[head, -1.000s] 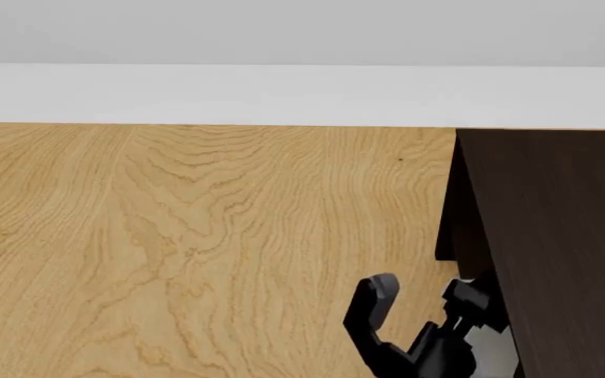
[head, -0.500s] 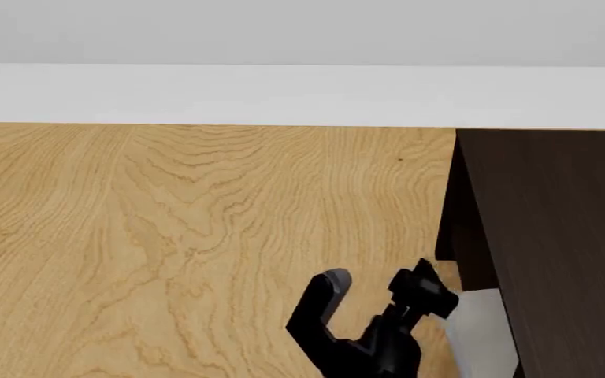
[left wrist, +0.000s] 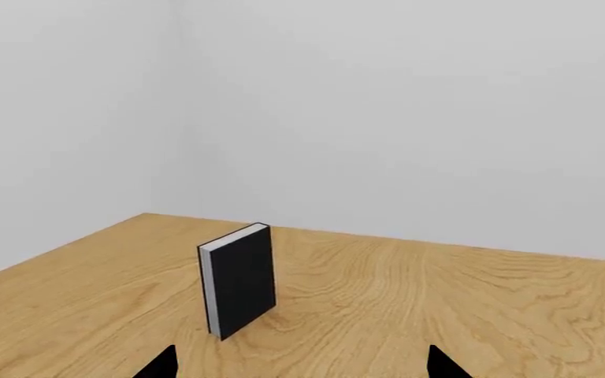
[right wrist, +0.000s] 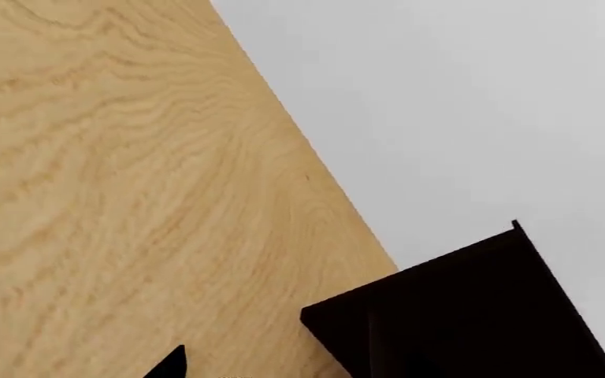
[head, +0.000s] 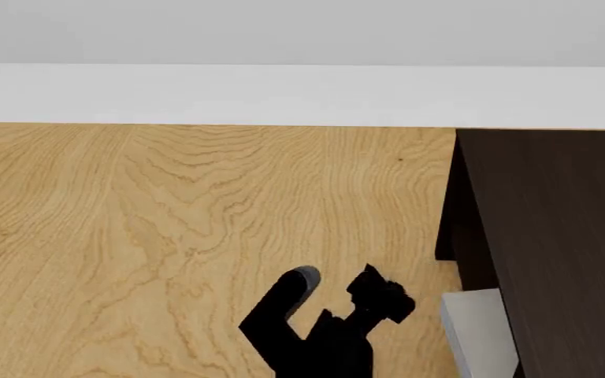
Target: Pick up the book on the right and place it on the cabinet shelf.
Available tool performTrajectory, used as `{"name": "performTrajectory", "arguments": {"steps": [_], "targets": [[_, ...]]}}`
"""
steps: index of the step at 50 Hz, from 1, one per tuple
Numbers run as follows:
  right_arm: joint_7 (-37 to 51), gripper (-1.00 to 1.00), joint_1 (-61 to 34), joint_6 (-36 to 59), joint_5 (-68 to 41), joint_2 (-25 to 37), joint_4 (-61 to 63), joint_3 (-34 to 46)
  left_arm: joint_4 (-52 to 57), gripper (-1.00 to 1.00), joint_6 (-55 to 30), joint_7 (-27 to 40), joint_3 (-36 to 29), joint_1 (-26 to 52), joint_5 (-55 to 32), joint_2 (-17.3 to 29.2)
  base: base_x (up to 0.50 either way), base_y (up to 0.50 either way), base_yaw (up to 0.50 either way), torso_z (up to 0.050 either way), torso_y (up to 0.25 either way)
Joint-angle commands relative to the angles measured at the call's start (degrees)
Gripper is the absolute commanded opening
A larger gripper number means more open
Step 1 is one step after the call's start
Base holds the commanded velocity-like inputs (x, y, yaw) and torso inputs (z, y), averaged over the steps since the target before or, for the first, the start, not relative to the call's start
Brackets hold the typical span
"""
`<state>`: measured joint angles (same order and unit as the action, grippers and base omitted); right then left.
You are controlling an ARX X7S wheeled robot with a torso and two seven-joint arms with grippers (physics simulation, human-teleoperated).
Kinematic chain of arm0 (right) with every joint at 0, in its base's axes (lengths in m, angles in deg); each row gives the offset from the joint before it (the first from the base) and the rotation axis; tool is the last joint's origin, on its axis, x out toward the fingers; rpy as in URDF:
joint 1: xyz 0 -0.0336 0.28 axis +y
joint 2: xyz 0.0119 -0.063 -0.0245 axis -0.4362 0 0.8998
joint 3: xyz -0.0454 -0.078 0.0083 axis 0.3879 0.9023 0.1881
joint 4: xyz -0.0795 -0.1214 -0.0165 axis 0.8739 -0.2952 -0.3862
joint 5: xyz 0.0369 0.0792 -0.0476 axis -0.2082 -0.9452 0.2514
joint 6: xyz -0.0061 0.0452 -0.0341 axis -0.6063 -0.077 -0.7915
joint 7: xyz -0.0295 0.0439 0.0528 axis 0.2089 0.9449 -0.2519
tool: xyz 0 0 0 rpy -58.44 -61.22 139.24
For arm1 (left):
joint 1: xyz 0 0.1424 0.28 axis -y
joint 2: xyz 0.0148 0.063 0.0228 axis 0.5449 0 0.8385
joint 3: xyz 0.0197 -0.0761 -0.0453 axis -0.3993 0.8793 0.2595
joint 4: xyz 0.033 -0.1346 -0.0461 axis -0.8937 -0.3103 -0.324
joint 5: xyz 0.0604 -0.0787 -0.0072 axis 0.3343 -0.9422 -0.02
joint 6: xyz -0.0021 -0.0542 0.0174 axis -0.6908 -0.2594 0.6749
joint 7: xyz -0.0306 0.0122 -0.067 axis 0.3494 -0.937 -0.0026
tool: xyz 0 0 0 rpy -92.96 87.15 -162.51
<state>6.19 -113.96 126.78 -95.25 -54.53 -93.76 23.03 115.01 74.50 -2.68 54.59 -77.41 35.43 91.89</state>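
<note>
The light-grey book (head: 477, 331) lies flat in the open left side of the dark wood-grain cabinet (head: 566, 236), partly hidden under its top board. The cabinet shelf itself is hidden under that board, so I cannot tell what the book rests on. My right gripper (head: 339, 290) hangs open over the table, clearly left of the book and apart from it, nothing between its fingers. The right wrist view shows the cabinet (right wrist: 471, 315) corner and one fingertip (right wrist: 168, 365). My left gripper (left wrist: 302, 372) is open and empty.
A black-covered book (left wrist: 239, 279) with white page edges stands upright on the wooden table (left wrist: 439, 299) ahead of the left gripper. White walls meet in a corner behind it. In the head view the table (head: 176, 236) runs back to a white wall.
The right gripper has drawn back to the left, away from the cabinet, with its fingers open. The grey book stays at the cabinet and shows more fully now.
</note>
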Motion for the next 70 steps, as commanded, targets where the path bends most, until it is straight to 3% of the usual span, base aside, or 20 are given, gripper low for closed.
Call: {"name": "performTrajectory", "arguments": {"steps": [1,30,70], "targets": [[-6.1,1.00,2.8,-9.6,-11.2,0.8,0.0,-11.2,0.3,1.00,-0.2,0.3,0.2,-0.3,-0.2,0.1,0.00,0.00,0.00,0.000,0.000],[-9.8,1.00,4.2,-13.2,-23.0,-0.3,-3.0,-22.3,1.2,1.00,-1.4,1.0,0.3,-0.1,-1.1,0.5,0.00,0.00,0.00,0.000,0.000],[-5.5,1.00,3.3,-9.7,-27.6,-1.6,-7.7,-26.3,-2.2,1.00,1.5,-0.4,-0.3,-0.4,-0.4,-0.4,0.00,0.00,0.00,0.000,0.000]]}}
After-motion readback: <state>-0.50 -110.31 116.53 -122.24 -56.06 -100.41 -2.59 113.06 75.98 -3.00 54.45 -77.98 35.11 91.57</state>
